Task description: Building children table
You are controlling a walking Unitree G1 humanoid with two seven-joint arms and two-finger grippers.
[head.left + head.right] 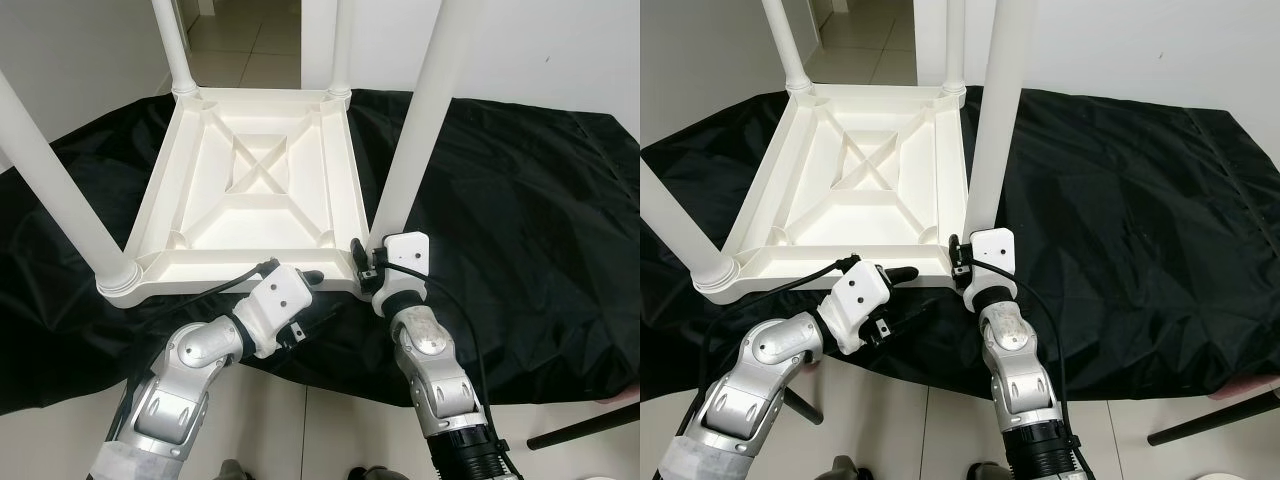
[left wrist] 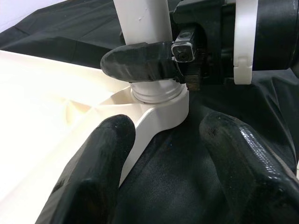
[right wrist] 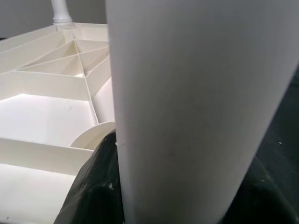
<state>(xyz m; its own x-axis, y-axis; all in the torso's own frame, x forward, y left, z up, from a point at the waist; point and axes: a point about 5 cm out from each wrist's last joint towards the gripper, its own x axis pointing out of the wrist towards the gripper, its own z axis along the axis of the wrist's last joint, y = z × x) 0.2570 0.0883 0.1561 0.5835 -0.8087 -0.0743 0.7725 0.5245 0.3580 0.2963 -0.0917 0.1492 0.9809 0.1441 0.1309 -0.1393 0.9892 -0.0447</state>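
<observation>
A white plastic table (image 1: 250, 170) lies upside down on a black cloth (image 1: 520, 220). Its near right leg (image 1: 420, 120) stands upright in the corner socket (image 2: 159, 107). My right gripper (image 1: 367, 262) is shut on this leg just above the socket; one black finger (image 2: 140, 63) wraps its base. In the right wrist view the leg (image 3: 187, 107) is pressed close against a finger (image 3: 98, 186). My left gripper (image 2: 168, 172) is open, low at the table's near edge, with its fingers (image 2: 93, 177) spread to either side of that corner.
Three more legs stand up: near left (image 1: 60, 190), far left (image 1: 172, 45) and far right (image 1: 342, 45). Pale tiled floor (image 1: 330, 420) lies in front of the cloth, and a dark rod (image 1: 585, 428) crosses it at the right. A white wall (image 1: 560, 50) is behind.
</observation>
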